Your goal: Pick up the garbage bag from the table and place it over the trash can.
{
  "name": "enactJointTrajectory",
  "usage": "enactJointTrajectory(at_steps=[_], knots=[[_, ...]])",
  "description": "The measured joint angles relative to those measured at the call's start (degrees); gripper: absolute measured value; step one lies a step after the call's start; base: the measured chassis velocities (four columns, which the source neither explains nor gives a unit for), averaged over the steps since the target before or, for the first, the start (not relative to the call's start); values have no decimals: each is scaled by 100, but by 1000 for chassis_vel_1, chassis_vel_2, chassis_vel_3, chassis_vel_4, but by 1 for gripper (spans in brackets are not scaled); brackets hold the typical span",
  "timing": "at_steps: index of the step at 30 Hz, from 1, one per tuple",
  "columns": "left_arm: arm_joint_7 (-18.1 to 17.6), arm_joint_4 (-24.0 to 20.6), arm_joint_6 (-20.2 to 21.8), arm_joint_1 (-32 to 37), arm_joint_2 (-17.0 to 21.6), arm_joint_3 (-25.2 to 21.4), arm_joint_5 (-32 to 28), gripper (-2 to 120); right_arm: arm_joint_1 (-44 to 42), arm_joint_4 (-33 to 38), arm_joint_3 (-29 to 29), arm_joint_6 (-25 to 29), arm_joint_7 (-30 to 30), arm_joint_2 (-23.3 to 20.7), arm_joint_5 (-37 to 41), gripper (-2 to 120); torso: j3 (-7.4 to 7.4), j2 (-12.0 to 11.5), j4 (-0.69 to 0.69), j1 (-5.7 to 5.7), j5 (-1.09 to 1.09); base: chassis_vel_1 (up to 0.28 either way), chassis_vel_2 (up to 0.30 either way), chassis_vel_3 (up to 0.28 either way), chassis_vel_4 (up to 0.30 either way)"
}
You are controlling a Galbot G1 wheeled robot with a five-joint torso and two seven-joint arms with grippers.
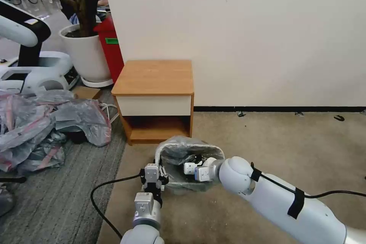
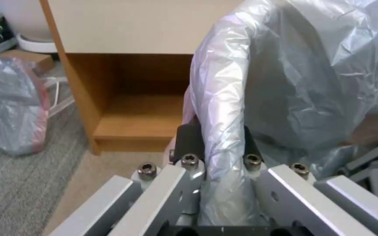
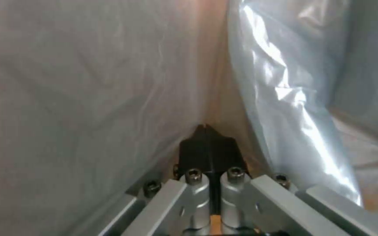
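Note:
The garbage bag [image 1: 187,148], crinkled grey plastic, is draped over the trash can on the carpet in front of the table [image 1: 152,76]; the can itself is hidden under the plastic. My left gripper [image 1: 159,168] is at the bag's left edge, shut on a fold of the garbage bag [image 2: 224,98] stretched over the rim; its dark fingers [image 2: 189,136] stand on either side of that fold. My right gripper [image 1: 187,168] reaches inside the bag from the right, and its black fingertips [image 3: 206,141] are pressed together against the plastic lining [image 3: 88,82].
A heap of grey-pink bags [image 1: 34,129] lies on the grey rug at the left. Behind it stand a white plant pot [image 1: 87,55], a red bin [image 1: 112,49] and another robot [image 1: 26,57]. A black cable [image 1: 103,194] runs across the floor by my left arm.

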Motion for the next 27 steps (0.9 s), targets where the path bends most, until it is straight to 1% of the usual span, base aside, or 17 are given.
enactJointTrajectory(at_steps=[6, 27], knots=[[2, -15, 6, 13, 9, 21, -26, 3, -28, -87, -15, 19, -33, 58, -104, 0, 0, 0, 0, 0, -1, 0, 0, 0, 0], [12, -66, 12, 73, 35, 91, -52, 3, -55, -121, -24, 65, -157, 54, -315, 0, 0, 0, 0, 0, -1, 0, 0, 0, 0]])
